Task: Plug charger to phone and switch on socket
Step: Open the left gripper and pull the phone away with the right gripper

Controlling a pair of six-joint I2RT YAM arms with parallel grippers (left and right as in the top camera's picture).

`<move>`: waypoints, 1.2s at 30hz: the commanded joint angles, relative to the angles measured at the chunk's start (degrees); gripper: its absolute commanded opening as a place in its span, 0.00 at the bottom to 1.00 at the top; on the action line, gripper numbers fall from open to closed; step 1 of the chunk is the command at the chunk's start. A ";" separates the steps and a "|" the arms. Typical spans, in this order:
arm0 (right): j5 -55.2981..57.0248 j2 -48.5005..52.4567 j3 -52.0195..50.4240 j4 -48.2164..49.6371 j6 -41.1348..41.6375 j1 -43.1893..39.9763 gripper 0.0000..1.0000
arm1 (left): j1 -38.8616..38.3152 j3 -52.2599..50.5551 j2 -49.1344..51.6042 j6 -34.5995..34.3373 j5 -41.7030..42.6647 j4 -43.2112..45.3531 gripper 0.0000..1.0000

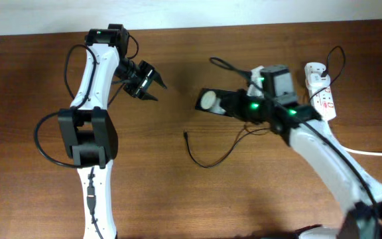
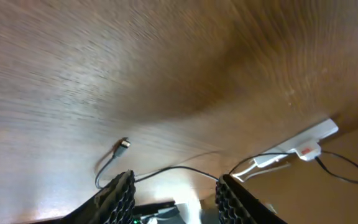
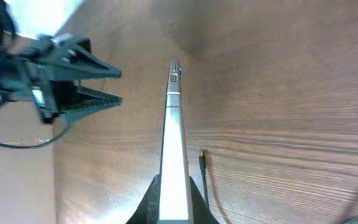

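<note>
My right gripper (image 1: 234,103) is shut on the phone (image 1: 211,101) and holds it edge-on above the table; in the right wrist view the phone's thin bright edge (image 3: 174,143) runs straight out from between the jaws (image 3: 174,208). The charger's thin black cable (image 1: 211,158) loops on the table, its connector tip (image 1: 186,135) lying free below the phone; the tip also shows in the right wrist view (image 3: 202,157) and the left wrist view (image 2: 124,144). The white socket strip (image 1: 320,89) lies at the far right. My left gripper (image 1: 152,83) is open and empty, hovering left of the phone.
The socket's thick white cord (image 1: 377,153) runs off the right edge. The socket also shows in the left wrist view (image 2: 309,140). The left arm's gripper is seen in the right wrist view (image 3: 73,78). Bare wooden table lies between the arms.
</note>
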 commanded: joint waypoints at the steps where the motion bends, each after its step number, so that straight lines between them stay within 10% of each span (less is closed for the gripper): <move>1: -0.76 -10.21 1.29 -6.25 -4.15 -3.39 0.04 | 0.35 -0.22 -0.04 2.27 -1.90 0.33 0.50; 13: 2.32 -48.46 -13.03 -17.29 2.12 -9.62 0.04 | 0.28 -0.22 -0.04 20.44 5.84 5.31 0.57; 36: 10.91 -70.38 -16.68 -28.61 16.22 -9.68 0.04 | -3.17 -0.17 -0.04 32.22 32.72 18.21 0.59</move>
